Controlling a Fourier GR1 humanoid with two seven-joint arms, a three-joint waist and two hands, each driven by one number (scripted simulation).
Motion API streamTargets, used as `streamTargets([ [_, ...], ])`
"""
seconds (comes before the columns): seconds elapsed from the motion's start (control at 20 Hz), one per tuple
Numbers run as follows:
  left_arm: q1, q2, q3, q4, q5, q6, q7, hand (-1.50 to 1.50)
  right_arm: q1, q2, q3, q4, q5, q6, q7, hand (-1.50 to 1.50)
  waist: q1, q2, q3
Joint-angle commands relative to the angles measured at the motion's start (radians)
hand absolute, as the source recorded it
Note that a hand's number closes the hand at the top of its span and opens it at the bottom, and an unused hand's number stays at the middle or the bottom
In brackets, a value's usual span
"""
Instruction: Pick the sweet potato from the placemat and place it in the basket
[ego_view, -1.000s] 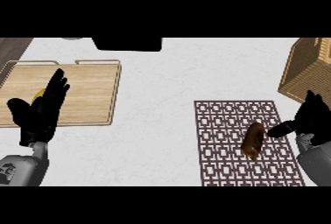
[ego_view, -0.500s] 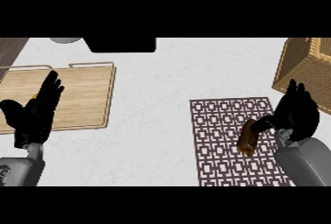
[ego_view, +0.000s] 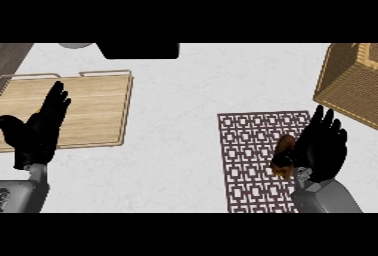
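The brown sweet potato (ego_view: 283, 156) lies on the patterned placemat (ego_view: 251, 150) at the lower right, its right side hidden by my right hand (ego_view: 322, 148). That hand is pressed against the potato's right side, with its fingers straight and pointing away from me. The woven basket (ego_view: 353, 80) stands at the upper right, beyond the mat's far corner. At the lower left, my left hand (ego_view: 38, 131) rests open with its fingers up, over the near edge of a wooden board.
A wooden cutting board (ego_view: 88, 107) with metal handles lies at the left. A black object (ego_view: 139, 50) and a grey round thing (ego_view: 74, 45) sit at the counter's far edge. Bare white counter (ego_view: 177, 130) separates the board and the mat.
My right hand has moved left and closer, from beside the mat's right edge until it rests against the sweet potato. The potato stays on the mat. The left hand holds its pose.
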Motion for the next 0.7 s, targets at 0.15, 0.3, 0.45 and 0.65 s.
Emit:
streamTargets([
  [0.15,-0.011,-0.032,0.000,0.030,-0.017,-0.001,-0.018,0.00,0.046,0.107,-0.024,-0.029,0.170,0.060,0.170,-1.50,0.006,0.005,0.002],
  [0.3,-0.038,-0.050,-0.015,0.053,-0.044,0.016,-0.004,0.00,0.089,0.182,-0.004,-0.078,0.240,0.074,0.169,-1.50,0.000,0.005,0.002],
  [0.45,-0.053,-0.040,0.001,0.031,-0.032,-0.005,0.015,0.00,0.074,0.236,-0.041,-0.011,0.269,0.067,0.122,-1.50,0.009,0.007,0.002],
  [0.65,-0.050,-0.059,0.005,0.010,-0.047,0.010,0.027,0.00,0.069,0.233,-0.136,-0.046,0.280,0.078,0.043,-1.50,0.010,0.006,0.002],
])
